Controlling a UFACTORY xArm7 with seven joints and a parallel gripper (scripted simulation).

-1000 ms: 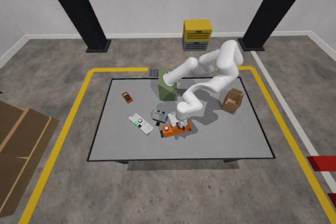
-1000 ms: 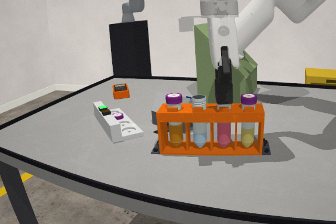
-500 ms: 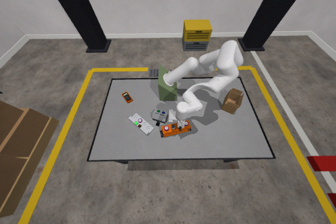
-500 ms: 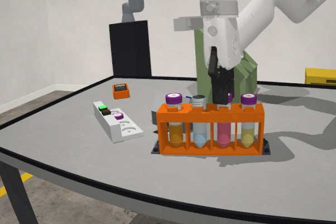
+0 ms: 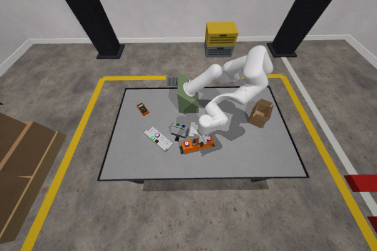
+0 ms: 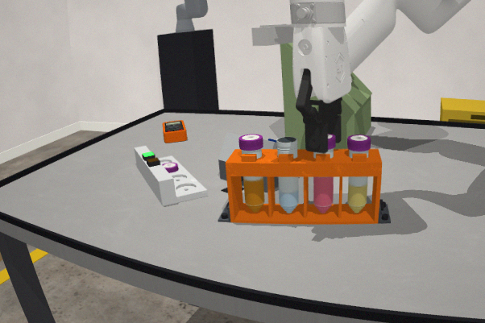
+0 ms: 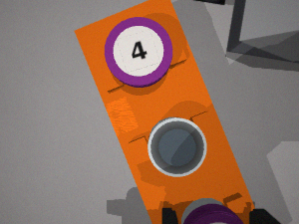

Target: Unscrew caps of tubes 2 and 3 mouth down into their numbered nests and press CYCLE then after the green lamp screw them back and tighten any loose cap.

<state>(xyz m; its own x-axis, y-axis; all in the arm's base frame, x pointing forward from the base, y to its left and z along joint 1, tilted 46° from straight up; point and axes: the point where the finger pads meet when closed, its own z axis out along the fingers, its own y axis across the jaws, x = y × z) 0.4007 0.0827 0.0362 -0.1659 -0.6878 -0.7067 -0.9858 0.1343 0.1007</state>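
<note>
Item, for your check: gripper (image 6: 320,130), jaws part-open and straddling purple cap (image 7: 209,214) without clamping it; beyond the jaws, uncapped tube (image 7: 176,146), then cap 4 (image 7: 138,52).

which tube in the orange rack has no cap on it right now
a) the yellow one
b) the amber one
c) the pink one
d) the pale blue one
d: in the exterior view the pale blue tube ends in a bare open mouth, while the amber tube and yellow tube wear purple caps and the pink tube has its purple cap between the claw fingers.
</note>
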